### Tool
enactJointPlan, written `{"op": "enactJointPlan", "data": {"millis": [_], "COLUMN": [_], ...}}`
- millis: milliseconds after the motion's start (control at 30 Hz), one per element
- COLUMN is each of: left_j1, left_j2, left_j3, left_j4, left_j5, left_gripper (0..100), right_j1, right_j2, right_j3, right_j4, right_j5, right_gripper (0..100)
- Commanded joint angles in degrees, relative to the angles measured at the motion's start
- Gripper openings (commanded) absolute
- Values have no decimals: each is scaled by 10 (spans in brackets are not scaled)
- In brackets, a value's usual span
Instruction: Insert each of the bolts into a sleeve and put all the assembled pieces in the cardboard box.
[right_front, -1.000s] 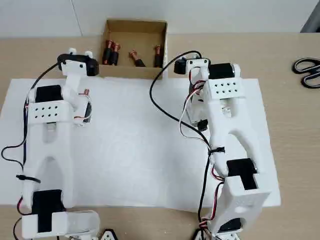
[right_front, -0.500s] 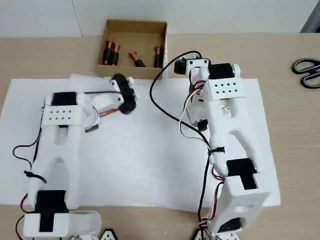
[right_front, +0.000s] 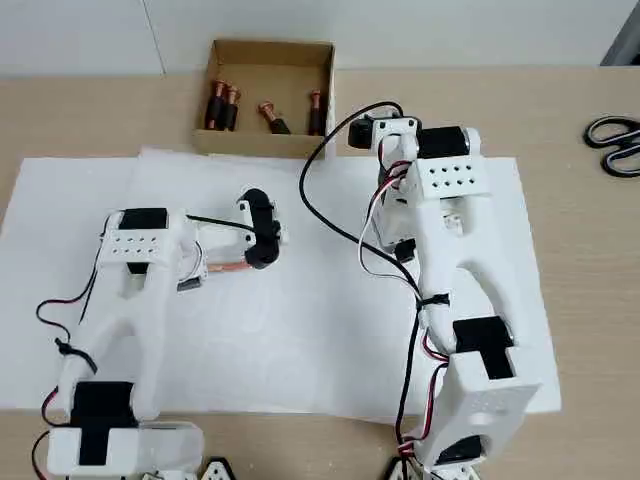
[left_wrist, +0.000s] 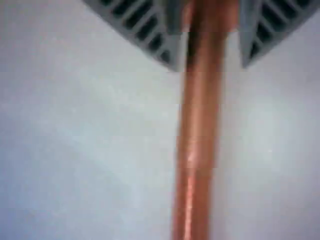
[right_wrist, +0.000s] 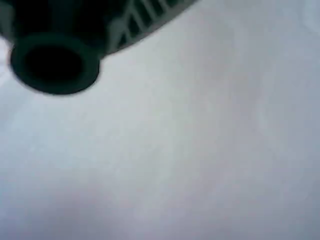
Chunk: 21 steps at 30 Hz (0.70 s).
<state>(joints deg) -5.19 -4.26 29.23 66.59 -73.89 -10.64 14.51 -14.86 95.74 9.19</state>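
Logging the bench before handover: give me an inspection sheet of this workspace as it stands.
Surface: white sheet on a wooden table.
Job's things: four assembled pieces in the cardboard box; bolt and sleeve held in the grippers.
Clutter: scissors on the bare table, beyond the right arm.
Grippers: left gripper shut on the bolt; right gripper shut on the sleeve.
Cables: black cable loops over the sheet.
Surroundings: pale wall behind the table.

We look down on a pale wooden table (right_front: 580, 250), where the left white plastic arm (right_front: 135, 290) is folded low over a white foam sheet (right_front: 300, 320), a copper-coloured metal bolt (right_front: 230, 266) at its tip, seemingly gripped. The right white arm (right_front: 455, 230) extends towards an open brown cardboard box (right_front: 262, 143) holding four black sleeves (right_front: 216, 108) with bolts inserted. Black-handled scissors (right_front: 615, 140) lie far right.
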Motion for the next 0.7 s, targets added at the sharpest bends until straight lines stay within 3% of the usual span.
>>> {"op": "enactJointPlan", "data": {"millis": [0,233,433,567,667], "left_j1": [2,2,-18,-27,-24], "left_j2": [-31,-32,-35,-35,-31], "left_j3": [-3,-3,-76,-204,-279], "left_j4": [-19,-16,9,149,287], "left_j5": [-31,-11,302,489,554], "left_gripper": [116,116,116,116,115], "right_j1": [2,2,4,2,2], "right_j2": [-38,-40,-42,-42,-42], "right_j3": [-2,-2,-2,-3,-3], "right_j4": [2,2,2,2,1], "right_j5": [6,6,6,6,6], "right_gripper": [4,4,4,4,4]}}
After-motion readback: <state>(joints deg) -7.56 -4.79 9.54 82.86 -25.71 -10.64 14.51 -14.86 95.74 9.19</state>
